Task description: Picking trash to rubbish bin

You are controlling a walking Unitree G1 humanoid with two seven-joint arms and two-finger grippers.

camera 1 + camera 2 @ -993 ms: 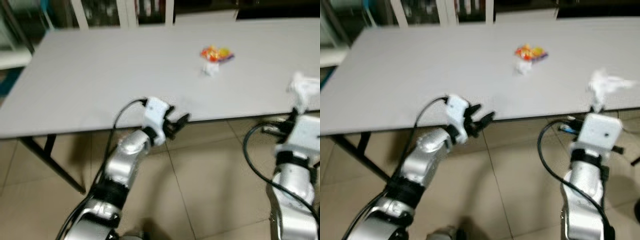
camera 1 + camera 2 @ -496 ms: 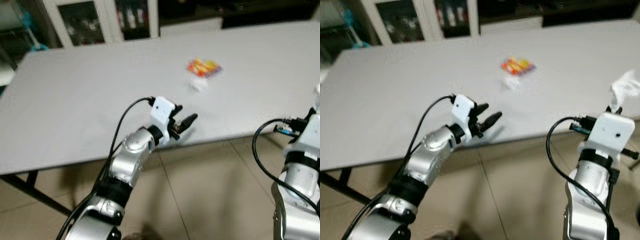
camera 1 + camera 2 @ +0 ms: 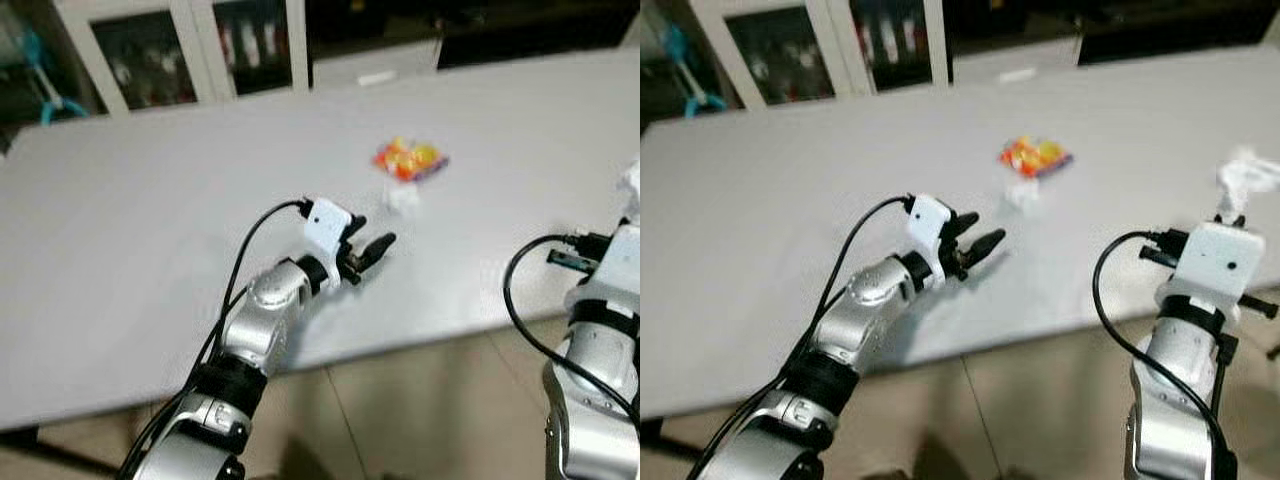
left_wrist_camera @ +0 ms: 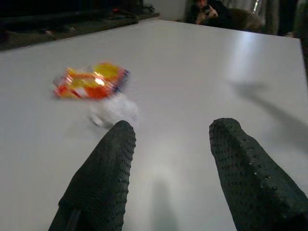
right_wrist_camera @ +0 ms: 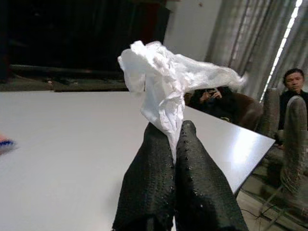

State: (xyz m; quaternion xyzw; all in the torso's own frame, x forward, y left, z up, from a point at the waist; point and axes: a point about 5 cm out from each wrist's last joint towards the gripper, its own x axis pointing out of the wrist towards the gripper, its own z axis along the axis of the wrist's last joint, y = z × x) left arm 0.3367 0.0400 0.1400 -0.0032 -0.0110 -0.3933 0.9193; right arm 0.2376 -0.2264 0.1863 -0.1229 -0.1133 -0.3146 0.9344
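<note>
The left tool [image 3: 372, 249], spread wide over the bench [image 3: 150, 220], risked nudging the wrapper [image 3: 409, 160] away, while the right tool [image 5: 174, 144] pinched tissue [image 5: 166, 79].

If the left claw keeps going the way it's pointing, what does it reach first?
Probably the small white crumpled scrap, with the orange snack wrapper just behind it. The open left claw points slightly beside them, so depth and line are uncertain.

Before you stands a wide grey table [image 3: 150, 200]. On it lie an orange and yellow wrapper [image 3: 410, 158] and, touching its near side, a small crumpled white paper [image 3: 403, 196]. Both lie just beyond your left hand [image 3: 366, 250], well apart from your right hand [image 5: 168, 144].
</note>
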